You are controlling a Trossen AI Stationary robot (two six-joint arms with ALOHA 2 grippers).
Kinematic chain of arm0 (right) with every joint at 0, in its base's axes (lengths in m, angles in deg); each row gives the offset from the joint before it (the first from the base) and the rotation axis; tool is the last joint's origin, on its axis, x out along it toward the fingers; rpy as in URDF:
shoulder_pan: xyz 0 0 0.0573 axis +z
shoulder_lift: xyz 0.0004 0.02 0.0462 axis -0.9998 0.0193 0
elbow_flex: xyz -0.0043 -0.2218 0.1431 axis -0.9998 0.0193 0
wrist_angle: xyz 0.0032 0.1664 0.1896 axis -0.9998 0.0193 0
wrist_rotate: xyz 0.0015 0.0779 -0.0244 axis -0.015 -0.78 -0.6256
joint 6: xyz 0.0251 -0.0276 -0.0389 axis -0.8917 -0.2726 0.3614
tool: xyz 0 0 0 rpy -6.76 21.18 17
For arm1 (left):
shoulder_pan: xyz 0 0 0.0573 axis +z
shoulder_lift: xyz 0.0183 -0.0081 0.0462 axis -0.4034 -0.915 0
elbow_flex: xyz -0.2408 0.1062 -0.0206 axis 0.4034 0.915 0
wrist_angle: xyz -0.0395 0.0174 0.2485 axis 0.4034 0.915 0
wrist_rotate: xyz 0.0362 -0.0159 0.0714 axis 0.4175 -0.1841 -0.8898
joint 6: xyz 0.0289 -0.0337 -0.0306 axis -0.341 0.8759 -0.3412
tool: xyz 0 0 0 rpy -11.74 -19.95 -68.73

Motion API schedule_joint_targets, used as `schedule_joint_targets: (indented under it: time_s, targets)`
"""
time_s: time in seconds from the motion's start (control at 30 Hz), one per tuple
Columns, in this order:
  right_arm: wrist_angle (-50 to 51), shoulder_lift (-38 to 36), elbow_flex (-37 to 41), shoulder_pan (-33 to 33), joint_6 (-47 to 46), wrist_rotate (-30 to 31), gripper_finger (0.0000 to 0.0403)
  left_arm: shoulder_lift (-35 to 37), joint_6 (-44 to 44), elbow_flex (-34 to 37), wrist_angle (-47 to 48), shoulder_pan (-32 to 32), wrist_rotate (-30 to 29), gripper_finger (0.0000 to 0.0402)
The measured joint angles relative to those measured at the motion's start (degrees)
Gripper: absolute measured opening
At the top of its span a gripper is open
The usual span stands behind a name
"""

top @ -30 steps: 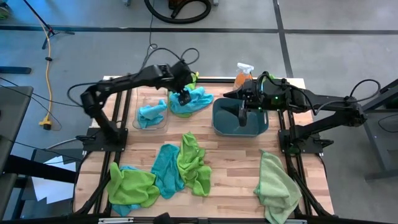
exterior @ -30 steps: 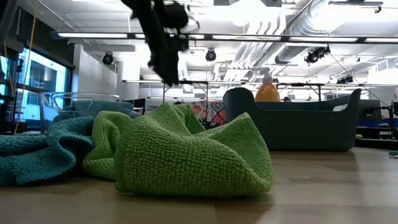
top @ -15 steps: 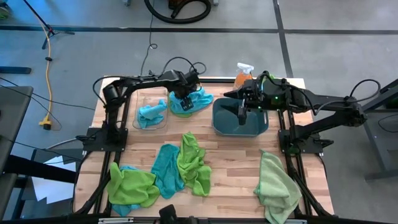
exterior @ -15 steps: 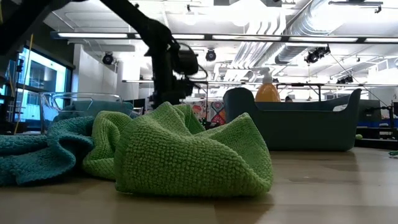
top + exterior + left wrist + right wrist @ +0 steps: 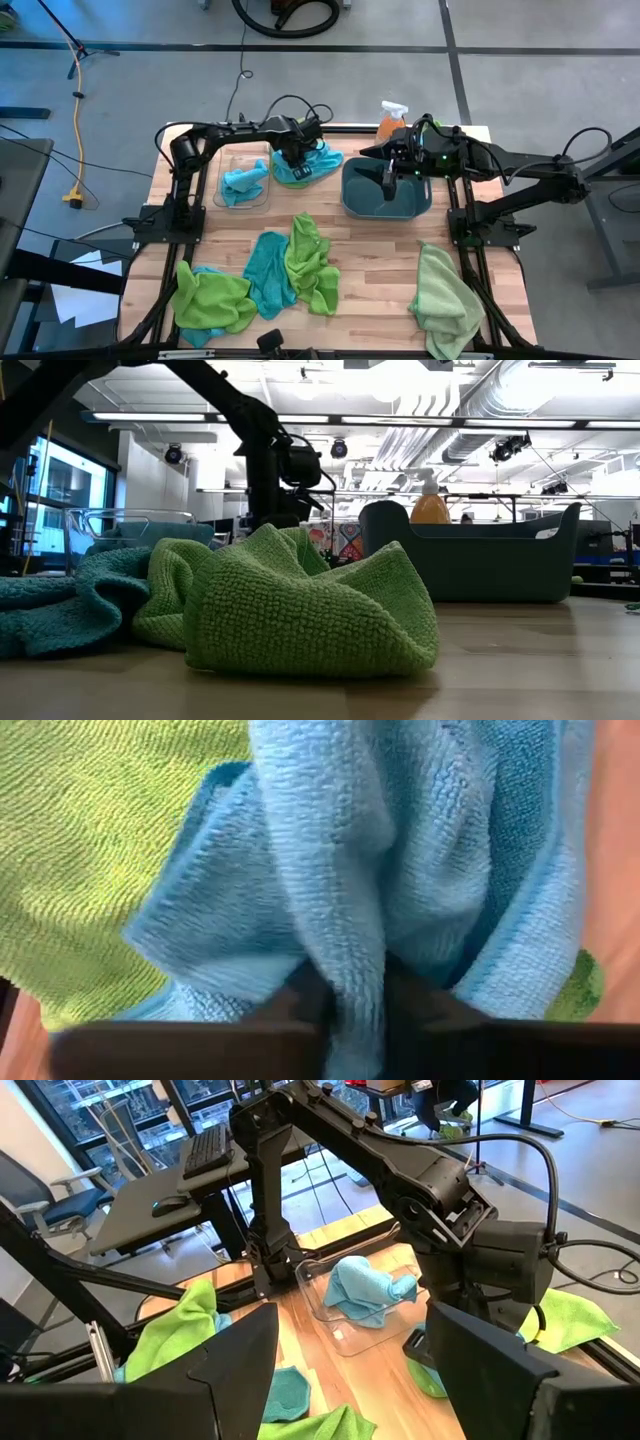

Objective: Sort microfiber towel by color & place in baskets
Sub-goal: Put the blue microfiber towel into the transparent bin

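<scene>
Left gripper [image 5: 297, 160], near the bench's far edge just beside the clear basket [image 5: 243, 180]: fingers pinched shut on a fold of the blue towel [image 5: 400, 870] that lies over a green towel [image 5: 100, 850]. Right gripper [image 5: 389, 180]: hanging over the dark teal-grey tub [image 5: 385, 190] toward the bench's far right, fingers spread wide, holding nothing. Clear basket holds one blue towel [image 5: 365, 1290]; further towels: mixed green and blue heap [image 5: 290, 265] mid-bench, green-on-blue heap [image 5: 210, 300] at the near left corner, pale green towel [image 5: 445, 295] at the near right corner.
</scene>
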Motion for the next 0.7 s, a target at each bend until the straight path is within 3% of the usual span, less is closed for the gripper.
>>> schedule_joint_targets:
  time_s: [0.37,0.7]
  targets:
    - [0.0,0.0,0.0,-0.19,0.55,0.0,0.0252,4.31,-1.22,0.02,-1.61,-0.02,0.36,0.0001]
    - [0.0,0.0,0.0,-0.26,2.79,0.04,0.0252,15.7,-3.1,0.02,-7.3,0.07,-0.05,0.0]
